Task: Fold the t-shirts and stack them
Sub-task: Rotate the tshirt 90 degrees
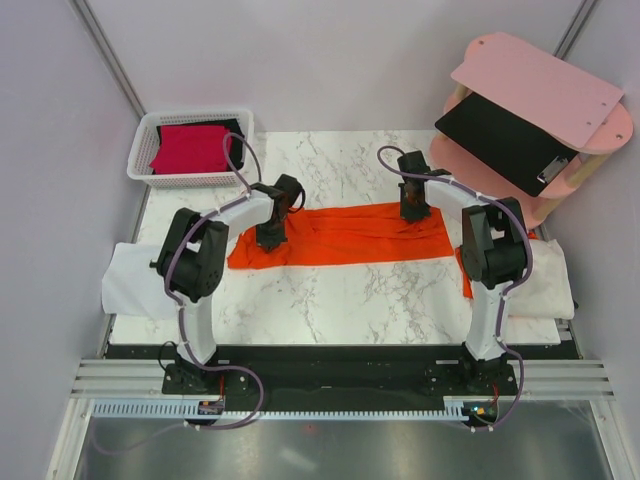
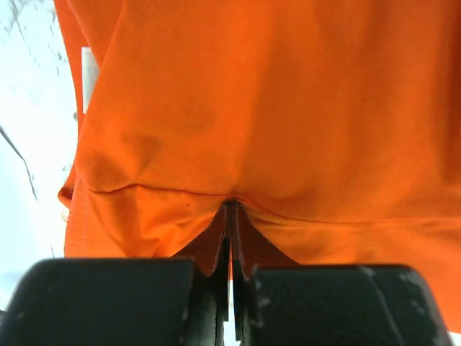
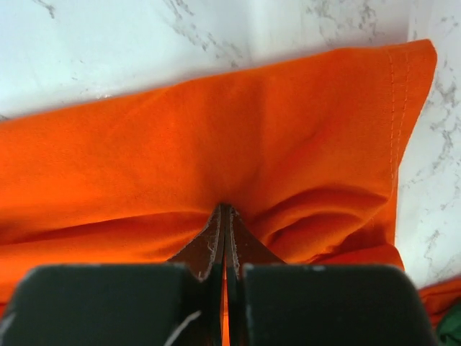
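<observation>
A bright orange t-shirt (image 1: pixel 340 235) lies folded into a long band across the middle of the marble table (image 1: pixel 350 300). My left gripper (image 1: pixel 270 240) is down on its left part and is shut on a pinch of the orange cloth (image 2: pixel 288 108); its tips (image 2: pixel 232 209) meet in a fold. My right gripper (image 1: pixel 413 212) is at the band's far right edge, shut on the cloth (image 3: pixel 216 144), with its tips (image 3: pixel 225 210) pressed together near the hemmed end. A folded crimson-red t-shirt (image 1: pixel 190 148) lies over a black one (image 1: pixel 230 127) in the basket.
The white basket (image 1: pixel 190 182) stands at the back left corner. A pink two-level shelf (image 1: pixel 540 75) at the back right holds a black clipboard (image 1: pixel 500 135). White cloths drape over the table's left (image 1: pixel 130 280) and right (image 1: pixel 545 280) edges. An orange strip (image 1: pixel 465 272) shows beside the right arm.
</observation>
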You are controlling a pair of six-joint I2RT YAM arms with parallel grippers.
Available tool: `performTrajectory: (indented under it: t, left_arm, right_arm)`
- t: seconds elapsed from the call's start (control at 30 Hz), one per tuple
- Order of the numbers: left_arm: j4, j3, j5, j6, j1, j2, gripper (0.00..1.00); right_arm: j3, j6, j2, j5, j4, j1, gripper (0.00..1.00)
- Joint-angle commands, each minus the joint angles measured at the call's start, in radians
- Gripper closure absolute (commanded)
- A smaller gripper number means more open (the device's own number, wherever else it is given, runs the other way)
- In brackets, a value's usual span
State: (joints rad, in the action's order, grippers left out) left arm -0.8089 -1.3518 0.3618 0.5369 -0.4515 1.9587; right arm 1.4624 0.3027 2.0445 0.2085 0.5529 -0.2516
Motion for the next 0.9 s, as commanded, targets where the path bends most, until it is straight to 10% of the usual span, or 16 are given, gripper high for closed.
performTrajectory:
  t: [0.0, 0.33, 0.63, 0.87]
  left_arm:
    - [0.002, -0.104, -0.006, 0.005, 0.014, 0.091, 0.98]
    - [-0.101, -0.443, 0.065, -0.101, 0.014, 0.314, 0.98]
    - [-0.231, -1.059, -0.001, -0.202, 0.034, 0.601, 0.98]
    - [-0.156, -1.052, -0.107, -0.190, 0.051, 0.477, 0.98]
  right_arm:
    - [0.000, -0.005, 0.011, 0.061, 0.091, -0.002, 1.00]
    - [-0.209, 0.009, -0.153, -0.012, 0.174, -0.064, 1.00]
    - [-0.336, 0.072, -0.340, -0.168, 0.234, -0.263, 1.00]
    - [-0.369, 0.087, -0.457, -0.261, 0.206, -0.331, 1.00]
